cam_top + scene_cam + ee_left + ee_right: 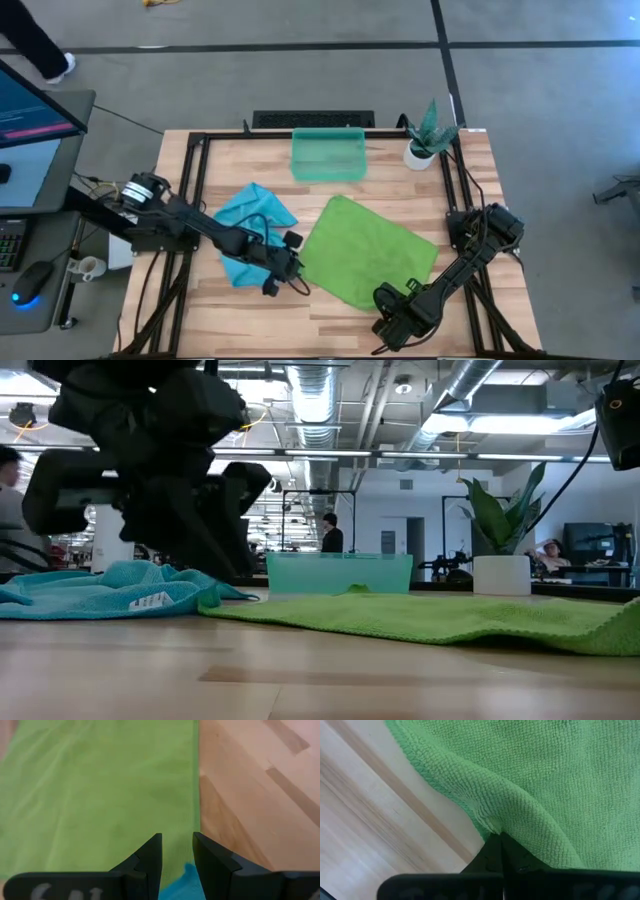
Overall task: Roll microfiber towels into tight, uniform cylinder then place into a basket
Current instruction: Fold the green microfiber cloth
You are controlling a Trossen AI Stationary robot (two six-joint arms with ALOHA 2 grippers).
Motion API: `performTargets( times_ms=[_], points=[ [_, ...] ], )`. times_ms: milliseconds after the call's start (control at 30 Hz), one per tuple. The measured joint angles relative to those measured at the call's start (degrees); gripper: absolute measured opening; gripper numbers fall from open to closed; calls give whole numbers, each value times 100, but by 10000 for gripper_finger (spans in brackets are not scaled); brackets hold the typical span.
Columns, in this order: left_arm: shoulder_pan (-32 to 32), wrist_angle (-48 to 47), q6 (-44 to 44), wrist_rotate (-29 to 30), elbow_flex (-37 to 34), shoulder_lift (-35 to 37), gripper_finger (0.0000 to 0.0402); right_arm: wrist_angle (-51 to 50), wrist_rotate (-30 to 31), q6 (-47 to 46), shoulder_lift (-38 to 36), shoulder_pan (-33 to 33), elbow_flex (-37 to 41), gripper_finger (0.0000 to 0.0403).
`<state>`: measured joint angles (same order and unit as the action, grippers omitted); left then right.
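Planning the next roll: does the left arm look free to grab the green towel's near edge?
Probably yes: the left gripper hovers with fingers parted right at the green towel edge, nothing between them. The right gripper pinches another edge.

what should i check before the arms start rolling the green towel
1. Right pincer shut on the green towel edge: ok, the cloth bunches at its tips.
2. Left pincer at the towel's opposite edge: ok, jaws parted over the hem, nothing gripped yet.
3. Green towel spread flat: not ok, it is lifted into a fold near the right pincer.
4. Blue towel clear of the green one: not ok, it meets the green edge under the left pincer.
5. Basket ready and unblocked: ok, beyond the towels at the table's far edge.
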<state>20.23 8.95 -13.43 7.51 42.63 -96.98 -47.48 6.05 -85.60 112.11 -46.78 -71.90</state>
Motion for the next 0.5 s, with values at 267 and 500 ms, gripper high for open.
performTargets(
  times_ms=[267,500],
  points=[
    [-3,236,15,-105,2,-494,100,2,-1,0,-4,0,-2,4],
    [-181,287,243,-59,15,-596,100,29,-1,2,-6,0,-2,4]
  ],
)
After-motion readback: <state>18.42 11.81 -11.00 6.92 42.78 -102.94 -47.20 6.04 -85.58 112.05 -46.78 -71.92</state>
